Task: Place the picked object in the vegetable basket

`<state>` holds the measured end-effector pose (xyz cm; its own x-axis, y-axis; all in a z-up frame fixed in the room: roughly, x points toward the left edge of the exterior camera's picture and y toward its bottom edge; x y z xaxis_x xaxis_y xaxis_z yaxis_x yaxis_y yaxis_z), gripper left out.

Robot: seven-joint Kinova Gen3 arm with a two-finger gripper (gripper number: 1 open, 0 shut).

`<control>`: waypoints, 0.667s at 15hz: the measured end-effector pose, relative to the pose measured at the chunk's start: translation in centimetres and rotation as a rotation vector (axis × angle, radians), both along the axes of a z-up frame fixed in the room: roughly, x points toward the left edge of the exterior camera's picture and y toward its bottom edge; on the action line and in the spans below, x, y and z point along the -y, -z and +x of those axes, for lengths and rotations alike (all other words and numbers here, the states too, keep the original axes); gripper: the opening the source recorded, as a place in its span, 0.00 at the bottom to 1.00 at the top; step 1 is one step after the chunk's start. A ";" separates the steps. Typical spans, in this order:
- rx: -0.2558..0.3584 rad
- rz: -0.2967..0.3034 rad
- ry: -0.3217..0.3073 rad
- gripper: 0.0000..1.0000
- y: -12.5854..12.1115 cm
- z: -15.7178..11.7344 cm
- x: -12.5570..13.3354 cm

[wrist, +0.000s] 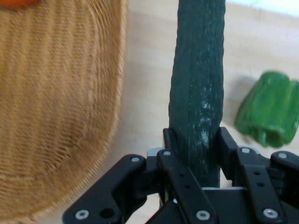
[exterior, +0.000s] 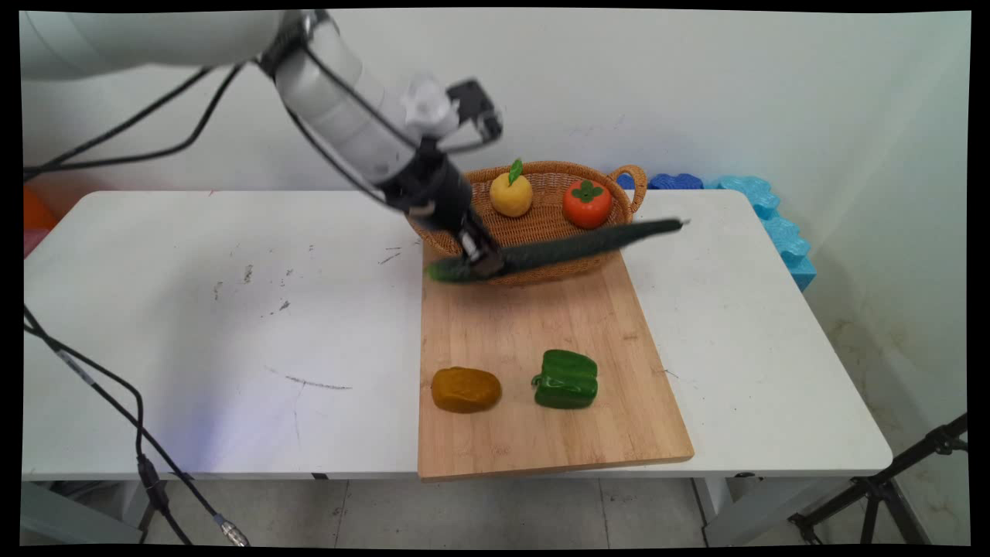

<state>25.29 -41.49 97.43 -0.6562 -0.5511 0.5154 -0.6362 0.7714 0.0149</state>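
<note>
Gripper (exterior: 481, 259) pinches the cucumber (exterior: 572, 246) near 1 end, lifted just above the basket's (exterior: 541, 228) near rim and the cutting board (exterior: 541, 363). Risk, as judged: the long free end could sag or twist out of this off-centre hold, or clip the rim. Count: 1 cucumber, 1 basket, 1 yellow fruit (exterior: 511, 193), 1 tomato (exterior: 586, 204), 1 green pepper (exterior: 566, 378), 1 potato (exterior: 465, 389).

Cucumber (exterior: 572, 246) dark green, pale scuffs. Basket (exterior: 541, 224) tan wicker. Pepper (exterior: 566, 379) bright green. Potato (exterior: 466, 389) ochre. Board (exterior: 541, 433) light wood. Claw (exterior: 481, 261) black. Counter (exterior: 193, 309) white.
</note>
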 end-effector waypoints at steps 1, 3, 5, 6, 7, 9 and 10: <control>-0.008 -0.012 -0.003 0.00 -1.0 0.1 0.6; -0.023 -0.041 -0.019 0.00 -2.7 0.4 2.5; -0.033 -0.068 -0.034 0.00 -3.4 0.7 4.5; -0.039 -0.083 -0.044 0.00 -3.6 0.9 5.6; -0.044 -0.098 -0.054 0.00 -3.5 1.1 6.8; -0.055 -0.124 -0.071 0.00 -3.0 1.4 8.7; -0.061 -0.138 -0.081 0.00 -2.4 1.7 9.8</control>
